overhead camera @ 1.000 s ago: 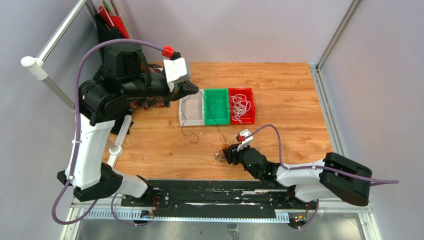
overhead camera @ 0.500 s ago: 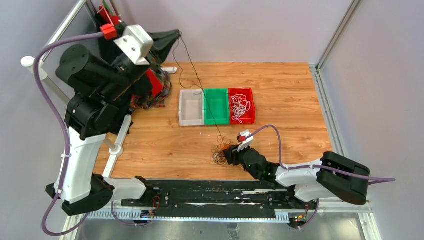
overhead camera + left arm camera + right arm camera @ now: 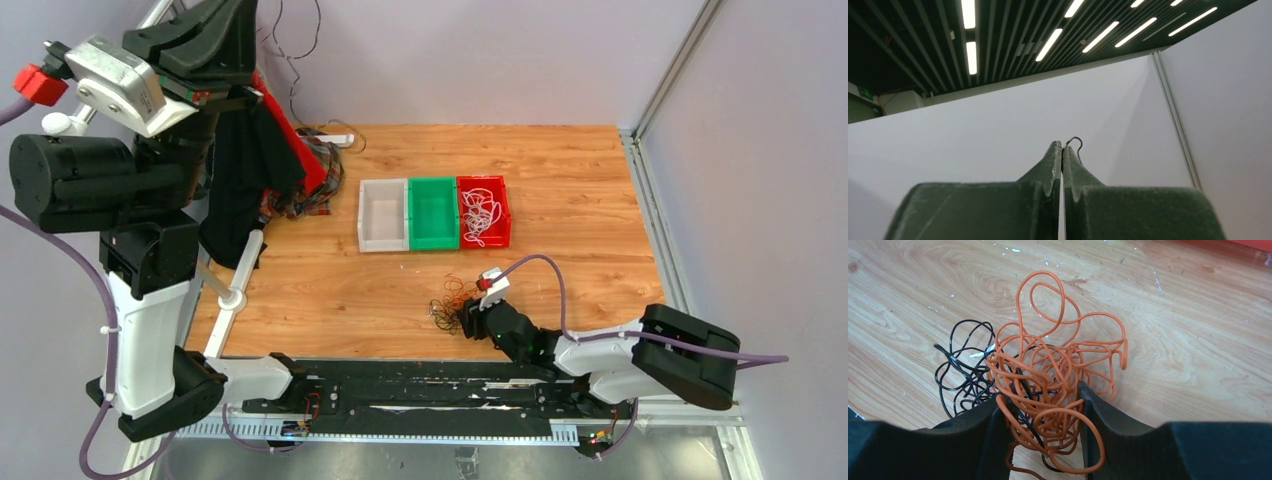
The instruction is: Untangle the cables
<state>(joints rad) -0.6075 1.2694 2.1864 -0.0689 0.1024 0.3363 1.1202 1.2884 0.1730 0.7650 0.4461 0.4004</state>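
Top external view: the left arm stands tall at the rear left corner, and its fingertips sit at or past the upper edge of the picture, so the grip cannot be read there. Left wrist view settles it: the left end effector (image 3: pixel 1062 150) is fully closed, pinching a thin black strand (image 3: pixel 1076 141) at its very tips, with only wall and ceiling behind. Judged purpose: height draws the strand up and out of the knot.

The tangle (image 3: pixel 448 305) lies on the counter (image 3: pixel 570 190) near its front edge, well apart from the white bin (image 3: pixel 383 215), green bin (image 3: pixel 433 212) and red bin (image 3: pixel 483 210), the last of which holds white cables. The right end effector (image 3: pixel 1043 405) is low over the tangle. Its fingers (image 3: pixel 993 425) are part-way closed, with the orange cable (image 3: pixel 1058 340) bunched between them and touching both. This reads as a clamp anchoring the mass against the pull. A black cable (image 3: pixel 960 372) spills out on one side.

Not established:
- The strand's course is only partly traceable. A thin line hangs by the wall (image 3: pixel 291 50), but no link to the tangle is traceable.
- It cannot be told whether that strand and the black cable are one.
- The tangle's near underside is hidden by the right fingers.
- How firmly they clamp cannot be judged.
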